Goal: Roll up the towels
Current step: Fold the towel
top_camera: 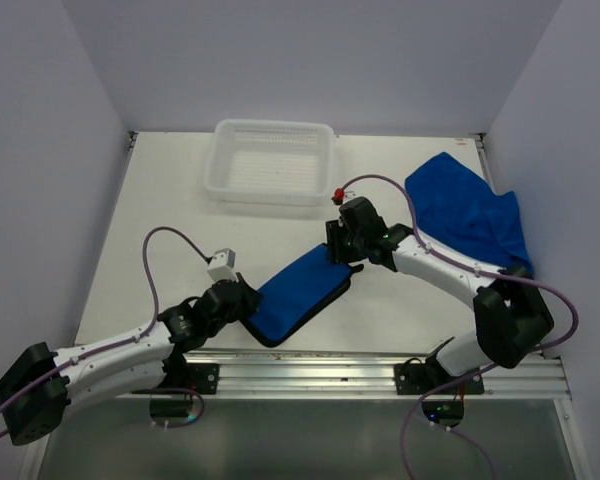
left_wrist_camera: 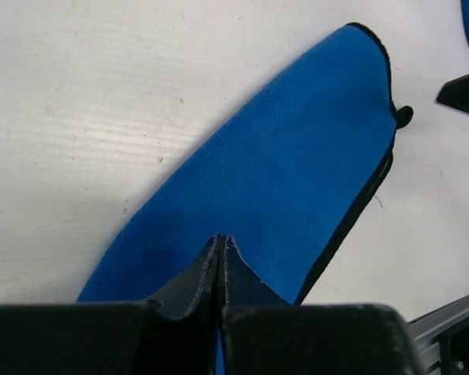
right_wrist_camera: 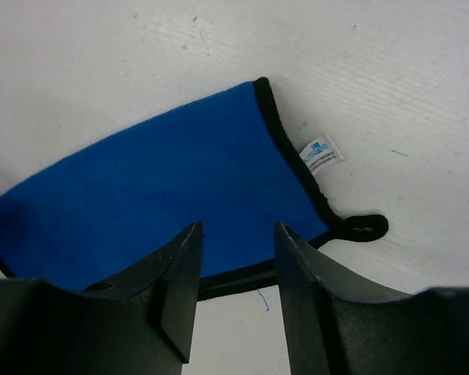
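Note:
One blue towel [top_camera: 302,290] lies folded in a long flat strip on the table, running diagonally between my two grippers. My left gripper [top_camera: 242,303] sits over its near-left end. In the left wrist view its fingertips [left_wrist_camera: 221,244] are pressed together, with a thin strip of blue fabric showing between them. My right gripper [top_camera: 342,250] is at the far-right end, open. Its jaws [right_wrist_camera: 236,234] straddle the towel's black hem [right_wrist_camera: 234,275] and hold nothing. The second towel [top_camera: 467,208] lies crumpled at the back right.
A white plastic basket [top_camera: 271,160] stands at the back centre. The folded towel carries a white label [right_wrist_camera: 322,152] and a black hanging loop [right_wrist_camera: 364,226] at its right end. A metal rail [top_camera: 380,372] runs along the near table edge. Walls close in both sides.

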